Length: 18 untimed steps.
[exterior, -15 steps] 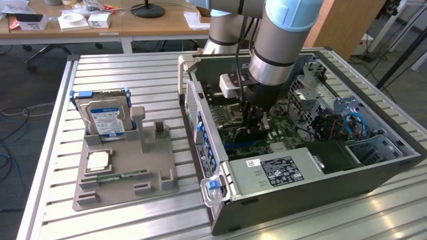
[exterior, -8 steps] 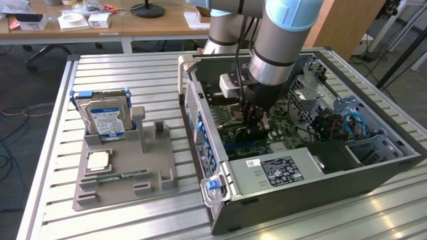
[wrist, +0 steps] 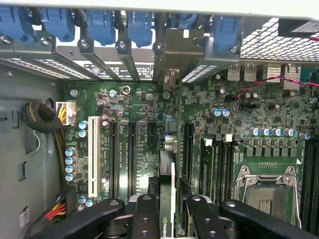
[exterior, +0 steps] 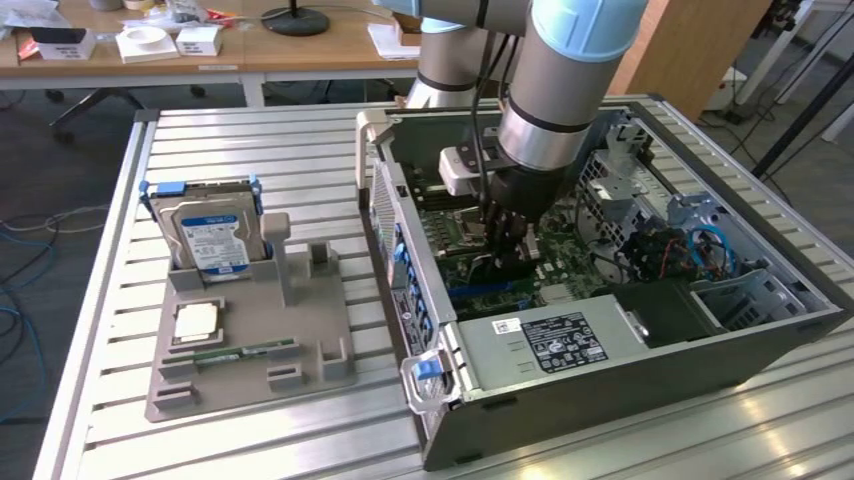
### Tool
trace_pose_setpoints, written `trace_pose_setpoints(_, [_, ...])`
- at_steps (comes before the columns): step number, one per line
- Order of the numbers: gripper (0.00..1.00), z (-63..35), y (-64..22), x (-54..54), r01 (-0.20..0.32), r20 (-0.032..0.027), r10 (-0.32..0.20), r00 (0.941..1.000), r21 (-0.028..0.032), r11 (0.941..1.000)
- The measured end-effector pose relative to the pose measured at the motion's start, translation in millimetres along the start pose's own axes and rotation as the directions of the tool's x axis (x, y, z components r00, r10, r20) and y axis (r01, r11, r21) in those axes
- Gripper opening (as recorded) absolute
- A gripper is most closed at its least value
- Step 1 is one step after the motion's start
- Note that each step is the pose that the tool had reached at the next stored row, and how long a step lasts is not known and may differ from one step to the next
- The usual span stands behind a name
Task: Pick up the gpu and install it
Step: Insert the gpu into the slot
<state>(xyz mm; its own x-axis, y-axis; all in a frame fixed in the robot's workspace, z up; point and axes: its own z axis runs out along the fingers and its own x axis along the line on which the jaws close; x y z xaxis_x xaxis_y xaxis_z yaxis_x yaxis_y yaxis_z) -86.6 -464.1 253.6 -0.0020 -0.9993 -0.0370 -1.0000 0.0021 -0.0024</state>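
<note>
**Grip.** The gripper [exterior: 511, 262] is reaching straight down into the open case [exterior: 641, 400] at the centre of the exterior frame. The claw is standing less than a third open, with its jaws pressing on the two faces of the gpu [wrist: 167, 174]. The card is being carried on edge, and the black fingers [wrist: 144, 219] are flanking its upper edge.

**Reason for the hold.** Gripping the card on edge is keeping its connector side facing the motherboard [wrist: 239, 124]. It is also keeping the card's length parallel to the slots [wrist: 132, 149]. A metal bracket [wrist: 182, 47] is sitting at the rear openings of the case in line with the card. It is probably the card's own end plate, though the angle is leaving that unsure. I cannot tell whether the card is touching a slot or hanging just above one.

**Views.** The wrist view is supplying the card's edge and its alignment with the slots and the rear openings. The exterior view is supplying the arm's vertical posture and the tray [exterior: 307, 370] on the exterior view's left, well apart from the case. The tray is carrying the hard drive [exterior: 214, 235] and the memory stick [exterior: 247, 352].
</note>
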Motion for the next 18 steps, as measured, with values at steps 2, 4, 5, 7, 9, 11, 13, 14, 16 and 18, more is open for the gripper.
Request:
trace_pose_setpoints(2, [0.26,0.1,0.0,0.0,0.000,-0.0001,0.000,1.0000,0.0000,1.0000])
trace_pose_setpoints(4, [0.26,0.3,0.0,0.1,0.000,-0.0001,0.000,1.0000,0.0000,1.0000])
trace_pose_setpoints(5, [0.26,0.4,0.1,0.1,0.000,-0.0001,0.000,1.0000,0.0000,1.0000])
trace_pose_setpoints(7, [0.26,0.7,0.3,0.1,-0.001,-0.0001,0.001,1.0000,0.0001,1.0000])
trace_pose_setpoints(9, [0.26,0.9,0.4,0.1,-0.001,-0.0001,0.001,1.0000,0.0001,1.0000])
trace_pose_setpoints(11, [0.26,1.4,0.4,0.1,-0.001,-0.0001,0.001,1.0000,0.0001,1.0000])
trace_pose_setpoints(13, [0.26,1.4,0.4,0.1,-0.001,-0.0001,0.001,1.0000,0.0000,1.0000])
trace_pose_setpoints(14, [0.26,1.5,0.4,0.0,-0.001,0.0000,0.001,1.0000,0.0001,1.0000])
trace_pose_setpoints(16, [0.26,1.5,0.4,-0.1,-0.001,0.0000,0.001,1.0000,0.0001,1.0000])
trace_pose_setpoints(18, [0.26,1.5,0.4,-0.1,-0.001,0.0000,0.001,1.0000,0.0001,1.0000])
